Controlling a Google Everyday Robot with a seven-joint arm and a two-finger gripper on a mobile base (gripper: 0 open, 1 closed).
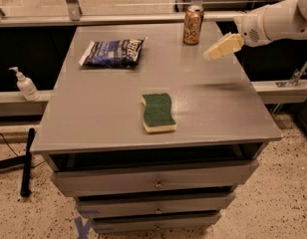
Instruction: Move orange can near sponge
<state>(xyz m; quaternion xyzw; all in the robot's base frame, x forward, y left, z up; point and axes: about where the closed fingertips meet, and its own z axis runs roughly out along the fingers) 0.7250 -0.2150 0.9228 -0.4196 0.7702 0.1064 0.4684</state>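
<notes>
The orange can (193,25) stands upright near the far edge of the grey table (108,113), right of centre. The sponge (158,112), green top over yellow foam, lies flat near the table's front middle. My gripper (213,52) comes in from the right on a white arm (275,21). It hangs above the table, just right of the can and a little nearer to me, not touching it. It holds nothing that I can see.
A dark blue snack bag (113,52) lies at the table's far left. A soap pump bottle (25,85) stands on a ledge to the left. Drawers (153,183) sit below the tabletop. A rail (118,18) runs behind the table.
</notes>
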